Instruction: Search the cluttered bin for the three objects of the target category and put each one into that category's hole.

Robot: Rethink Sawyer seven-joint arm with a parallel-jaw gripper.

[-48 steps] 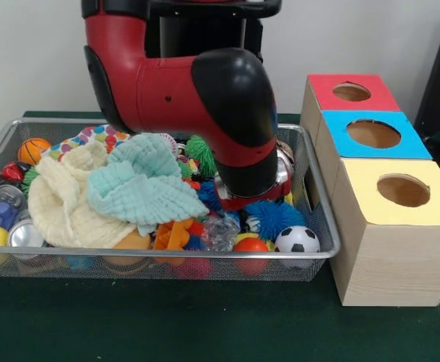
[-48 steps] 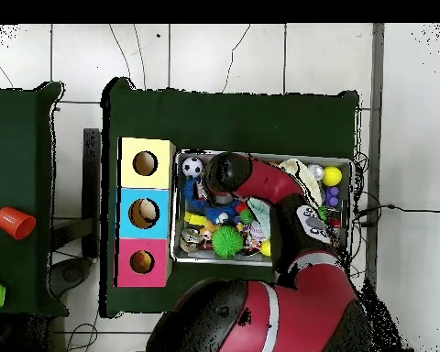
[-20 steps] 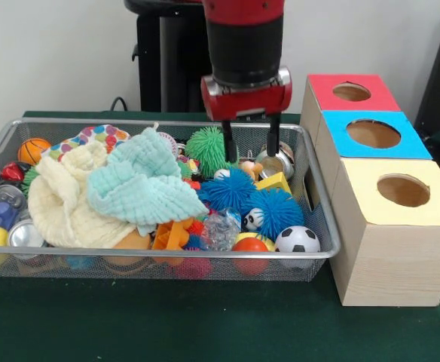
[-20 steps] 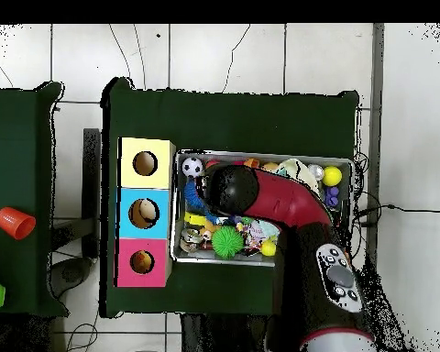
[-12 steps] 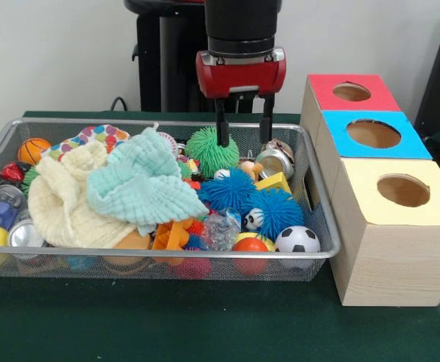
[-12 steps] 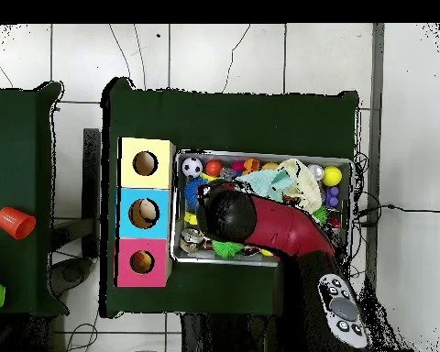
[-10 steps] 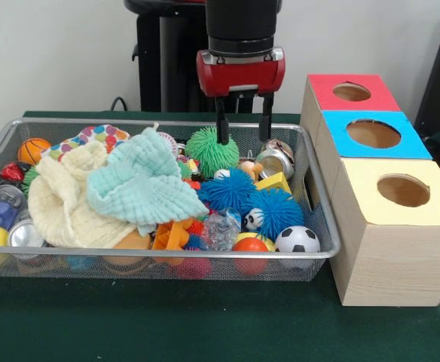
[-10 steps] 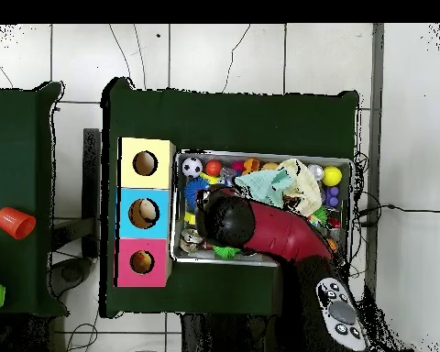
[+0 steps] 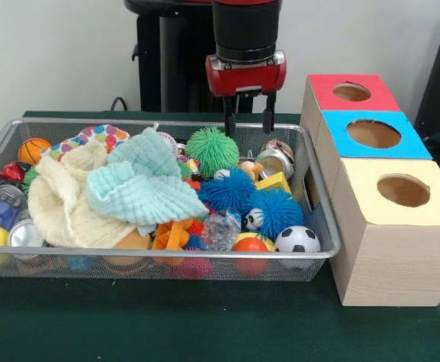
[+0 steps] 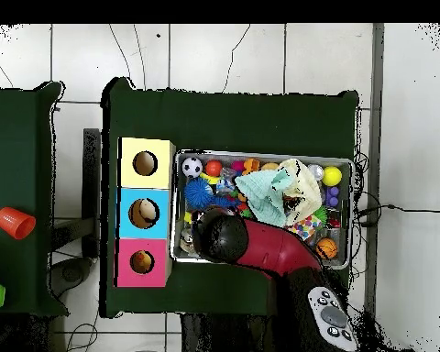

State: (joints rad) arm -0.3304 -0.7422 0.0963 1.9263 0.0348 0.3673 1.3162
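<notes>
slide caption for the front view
Open gripper hovers empty above the toy-filled wire bin, beside three colour-topped boxes.

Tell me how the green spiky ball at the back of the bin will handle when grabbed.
The green spiky ball looks soft, so its bristles would probably squash under the open gripper. It seems light for its size. Being round and perched on clutter, it may roll if nudged.
</notes>
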